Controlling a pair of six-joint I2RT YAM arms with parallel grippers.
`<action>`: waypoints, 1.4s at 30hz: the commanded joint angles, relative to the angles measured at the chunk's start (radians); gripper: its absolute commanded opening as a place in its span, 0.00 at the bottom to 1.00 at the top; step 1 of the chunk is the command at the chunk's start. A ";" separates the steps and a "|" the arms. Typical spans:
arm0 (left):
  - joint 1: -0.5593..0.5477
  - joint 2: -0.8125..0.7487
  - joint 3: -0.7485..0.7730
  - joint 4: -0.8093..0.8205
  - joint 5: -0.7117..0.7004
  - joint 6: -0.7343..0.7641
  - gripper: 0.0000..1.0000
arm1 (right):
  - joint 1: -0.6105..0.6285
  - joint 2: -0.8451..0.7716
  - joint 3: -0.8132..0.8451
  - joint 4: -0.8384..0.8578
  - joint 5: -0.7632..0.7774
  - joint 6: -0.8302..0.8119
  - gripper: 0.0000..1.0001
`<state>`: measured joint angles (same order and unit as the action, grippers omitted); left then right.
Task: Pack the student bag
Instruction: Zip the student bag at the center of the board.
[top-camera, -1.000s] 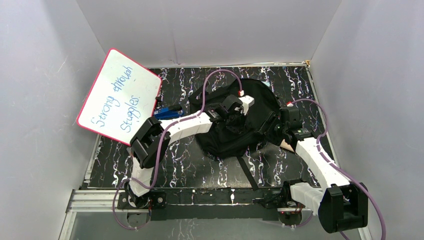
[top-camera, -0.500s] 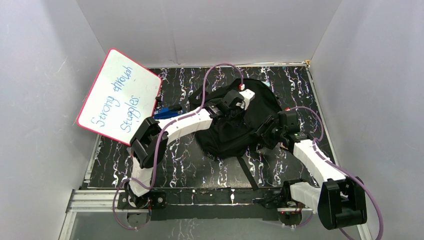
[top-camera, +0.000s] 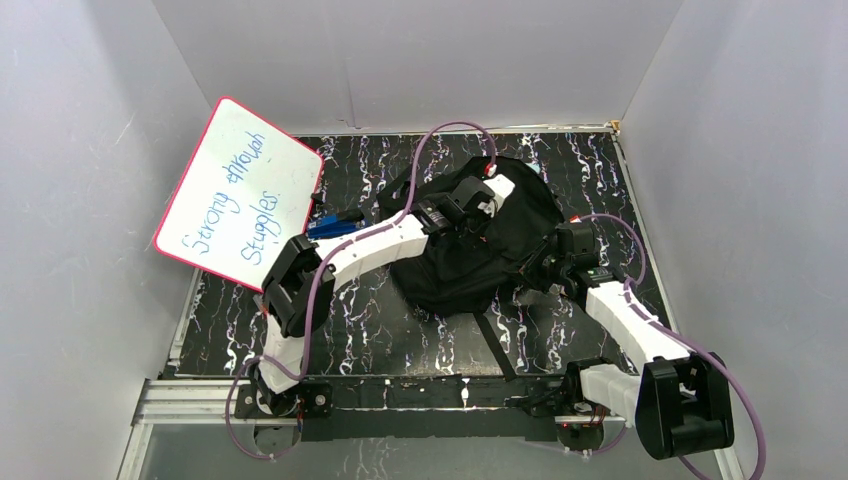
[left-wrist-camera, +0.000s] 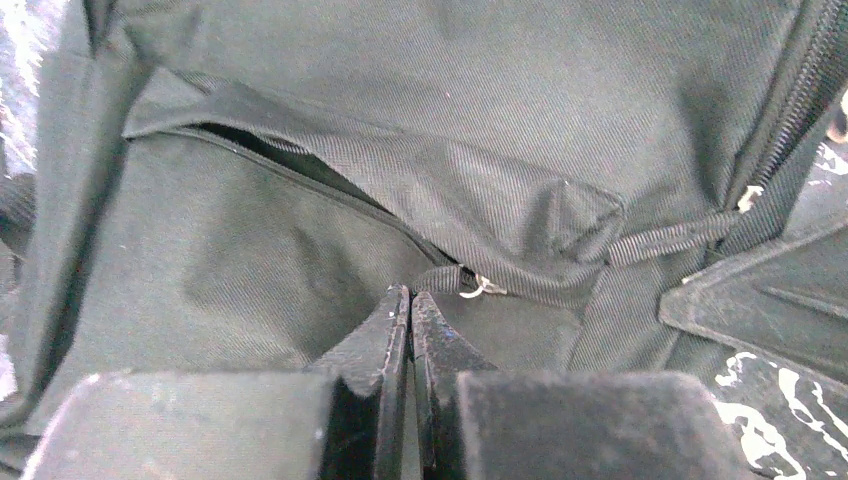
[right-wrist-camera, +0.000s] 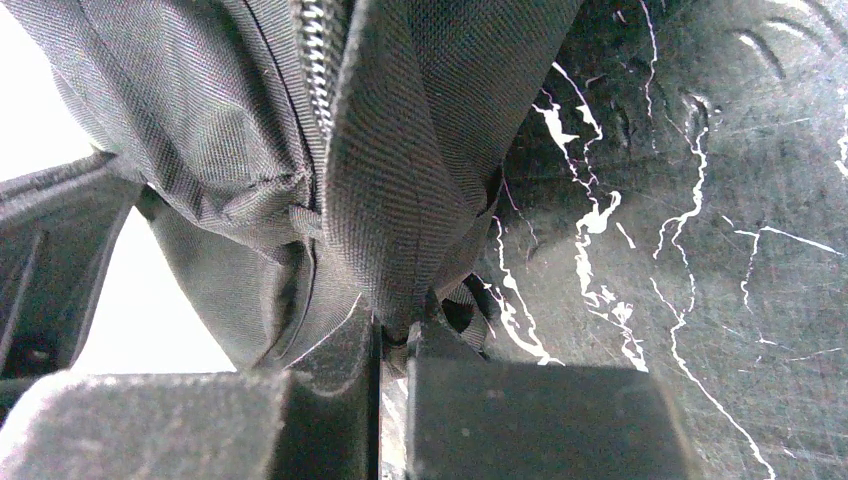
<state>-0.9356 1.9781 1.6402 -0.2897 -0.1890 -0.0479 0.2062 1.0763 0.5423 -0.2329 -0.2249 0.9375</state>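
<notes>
Bag (top-camera: 465, 268) lies between the arms, its right edge pinched in the right gripper (right-wrist-camera: 395, 335) and its bulk stretching left, while the left gripper (left-wrist-camera: 410, 300), fingers pressed together, sits at the zip pull (left-wrist-camera: 448, 279), the pocket slit (left-wrist-camera: 290, 160) running ahead-left.

Crowding the middle of the overhead frame with the student bag (top-camera: 470, 262) and its strap (top-camera: 497, 348) trailing downward, closing off the upper left with a leaning whiteboard (top-camera: 240, 195), leaving bare tabletop (top-camera: 380, 330) passable at lower centre and upper right.
</notes>
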 joint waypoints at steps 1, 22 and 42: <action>0.027 0.022 0.079 -0.028 -0.148 0.085 0.00 | 0.004 -0.032 -0.009 -0.005 0.027 -0.023 0.00; 0.209 0.098 0.226 -0.040 -0.212 0.154 0.00 | 0.004 -0.121 -0.016 -0.109 0.137 -0.063 0.00; 0.411 0.267 0.366 -0.072 -0.222 0.221 0.00 | 0.004 -0.139 -0.017 -0.145 0.164 -0.077 0.00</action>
<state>-0.6277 2.2406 1.9518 -0.3641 -0.2203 0.1093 0.2188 0.9737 0.5381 -0.2558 -0.1413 0.8944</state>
